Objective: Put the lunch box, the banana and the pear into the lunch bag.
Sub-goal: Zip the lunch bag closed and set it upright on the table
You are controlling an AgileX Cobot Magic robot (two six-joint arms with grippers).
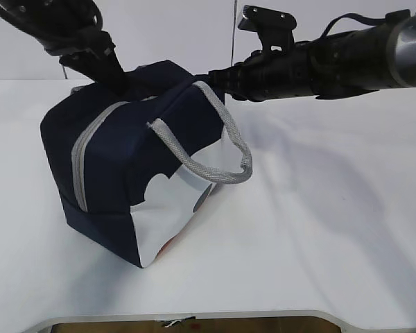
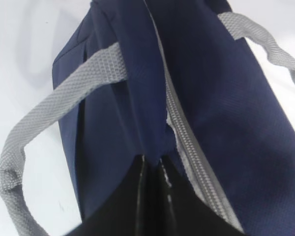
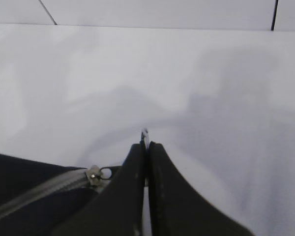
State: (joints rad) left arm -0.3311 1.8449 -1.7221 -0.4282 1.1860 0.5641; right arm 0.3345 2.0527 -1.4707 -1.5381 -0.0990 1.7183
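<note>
Right tool (image 3: 146, 147): its two dark fingers are pressed together with no gap, and a small metal tab, the zipper pull (image 3: 145, 133), pokes out between their tips. Left tool (image 2: 152, 164): fingers likewise closed flat, clamping a fold of navy fabric at the end of the lunch bag (image 1: 135, 166) beside the zipper track.

Largest item is the white counter (image 1: 333, 208), bare over its right half in the exterior view. The lunch bag stands on it left of centre, boxy, leaning slightly, its navy top drawn up into a ridge between the two arms. The grey zipper (image 1: 80, 156) runs over the top and down the near end; it appears closed along the visible length. The interior cannot be seen in any view, so the lunch box, banana and pear are not visible anywhere; whether they are inside cannot be told.

The right arm reaches in horizontally from the upper right, and its tool end is in view at the right end of the bag's ridge in the exterior view. The left arm comes down steeply from the upper left corner, cut off by the frame.

One grey webbing handle (image 1: 229, 149) loops out over the white side panel (image 1: 173, 215). The zipper slider (image 3: 94, 173) sits just left of the right tool's fingers.
</note>
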